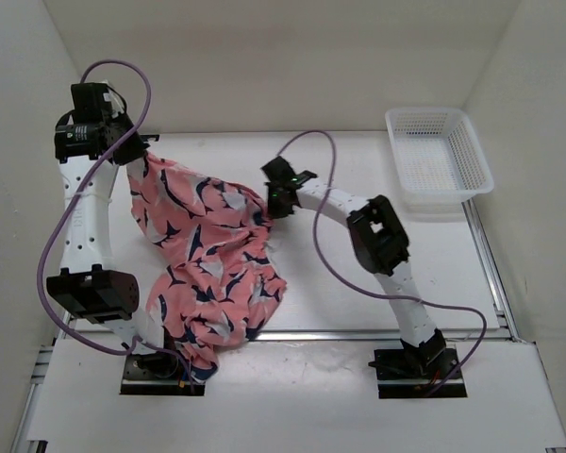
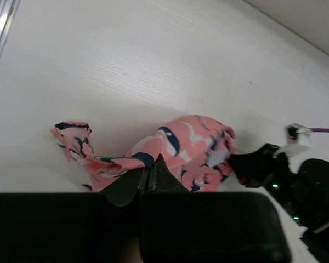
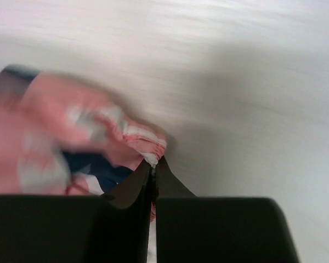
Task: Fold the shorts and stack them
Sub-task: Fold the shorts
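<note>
The salmon-pink shorts (image 1: 208, 255) with navy-and-white shark shapes hang loosely from my raised left gripper, drooping toward the table's near edge. My left gripper (image 1: 141, 151) is shut on the shorts' far left corner; in the left wrist view the fabric (image 2: 181, 148) is pinched between the shut jaws of that gripper (image 2: 151, 164). My right gripper (image 1: 275, 200) is shut on the shorts' right edge; in the right wrist view the hem (image 3: 145, 145) is clamped at the fingertips of that gripper (image 3: 154, 163). The rest of the cloth is bunched and wrinkled.
A white plastic mesh basket (image 1: 439, 160) stands at the back right of the white table (image 1: 358, 302). White walls close in the back and sides. Purple cables loop round both arms. A metal rail (image 1: 491, 274) runs along the table's right edge.
</note>
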You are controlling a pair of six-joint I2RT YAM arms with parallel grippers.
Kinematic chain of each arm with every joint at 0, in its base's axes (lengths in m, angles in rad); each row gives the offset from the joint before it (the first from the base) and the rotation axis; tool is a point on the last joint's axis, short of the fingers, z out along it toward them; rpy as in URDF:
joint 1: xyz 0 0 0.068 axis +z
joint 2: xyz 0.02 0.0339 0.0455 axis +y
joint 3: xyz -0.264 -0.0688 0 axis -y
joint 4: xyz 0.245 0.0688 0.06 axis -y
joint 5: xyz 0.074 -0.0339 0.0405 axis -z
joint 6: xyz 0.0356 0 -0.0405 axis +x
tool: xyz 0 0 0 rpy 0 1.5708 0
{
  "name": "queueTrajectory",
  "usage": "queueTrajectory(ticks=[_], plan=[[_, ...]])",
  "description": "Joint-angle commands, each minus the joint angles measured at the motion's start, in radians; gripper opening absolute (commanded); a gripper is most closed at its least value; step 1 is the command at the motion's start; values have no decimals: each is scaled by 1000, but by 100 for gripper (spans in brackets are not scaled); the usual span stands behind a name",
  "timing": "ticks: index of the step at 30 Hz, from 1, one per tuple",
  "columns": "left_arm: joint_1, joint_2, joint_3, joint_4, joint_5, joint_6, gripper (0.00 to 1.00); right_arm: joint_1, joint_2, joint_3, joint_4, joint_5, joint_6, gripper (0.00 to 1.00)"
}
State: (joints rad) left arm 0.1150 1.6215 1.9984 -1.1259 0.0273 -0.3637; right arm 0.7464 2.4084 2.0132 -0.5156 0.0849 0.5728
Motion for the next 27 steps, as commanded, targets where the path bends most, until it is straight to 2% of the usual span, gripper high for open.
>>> queueTrajectory(ticks=[1, 3, 7, 10, 13, 14, 15, 16, 17, 20, 23, 24, 26, 27], plan=[[5, -23, -33, 12, 49, 26, 10, -123, -201, -262, -17, 163, 84, 0], [5, -12, -68, 12, 94, 37, 10, -156, -310, -406, -6, 197, 73, 0], [-49, 21, -119, 83, 103, 37, 10, -228, -440, -549, -6, 219, 48, 0], [-72, 81, -118, 94, 121, 46, 10, -251, -466, -536, -6, 243, -2, 0], [-103, 155, -58, 103, 122, 55, 10, -251, -456, -484, -53, 243, -11, 18], [-127, 169, -38, 89, 122, 55, 10, -251, -474, -484, -54, 243, -11, 33], [-127, 178, -12, 80, 122, 55, 10, -260, -489, -484, -54, 243, -11, 42], [-139, 189, -12, 80, 122, 55, 10, -260, -518, -484, -64, 243, -11, 48], [-140, 189, -12, 80, 122, 55, 10, -260, -531, -484, -64, 224, 5, 51], [-158, 189, -22, 90, 131, 55, 10, -281, -568, -484, -73, 147, 50, 48], [-158, 189, -52, 100, 131, 46, 10, -282, -545, -469, -73, 3, 71, 37], [-158, 180, -52, 109, 131, 46, 10, -282, -534, -459, -73, -8, 81, 30], [-158, 179, -61, 109, 131, 46, 10, -266, -497, -430, -73, 33, 38, 30], [-158, 179, -61, 109, 131, 46, 10, -254, -464, -403, -73, 100, -21, 35]])
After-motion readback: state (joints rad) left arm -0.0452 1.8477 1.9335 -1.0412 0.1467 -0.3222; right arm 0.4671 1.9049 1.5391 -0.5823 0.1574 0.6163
